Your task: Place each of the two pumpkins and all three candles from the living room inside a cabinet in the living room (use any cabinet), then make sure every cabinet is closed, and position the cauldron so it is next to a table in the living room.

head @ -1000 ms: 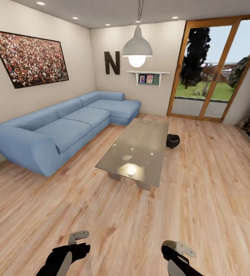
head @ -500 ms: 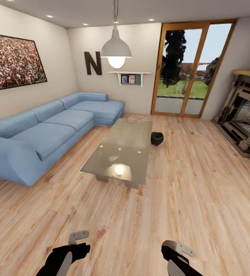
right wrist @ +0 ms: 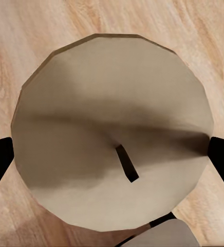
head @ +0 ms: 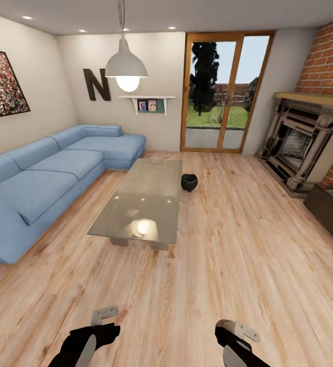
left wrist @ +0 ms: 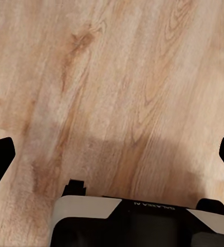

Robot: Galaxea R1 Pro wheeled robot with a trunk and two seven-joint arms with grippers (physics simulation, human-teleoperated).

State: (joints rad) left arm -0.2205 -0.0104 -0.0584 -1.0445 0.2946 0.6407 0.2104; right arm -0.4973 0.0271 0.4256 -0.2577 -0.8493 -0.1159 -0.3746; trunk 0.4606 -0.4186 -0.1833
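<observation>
Fingers of the right gripper (right wrist: 112, 159) stand at either side of a beige candle (right wrist: 112, 134), seen from above with its dark wick; their black tips reach the candle's edge, so the candle sits pinched between them over the plank floor (right wrist: 19, 31). On the left gripper (left wrist: 112, 159) the fingers are spread wide with nothing between them, only bare floor below.

From the head view both grippers, left (head: 104, 316) and right (head: 237, 329), hang low over the floor in front of the robot. Ahead stands the glossy grey coffee table, and the black cauldron (head: 188, 182) rests on the floor just beside its right edge. A blue sofa (head: 49, 178) runs along the left wall. At the right is a brick fireplace (head: 301, 148), with a corner of the dark brown cabinet (head: 332, 211) near it. Glass doors (head: 217, 92) fill the right part of the far wall.
</observation>
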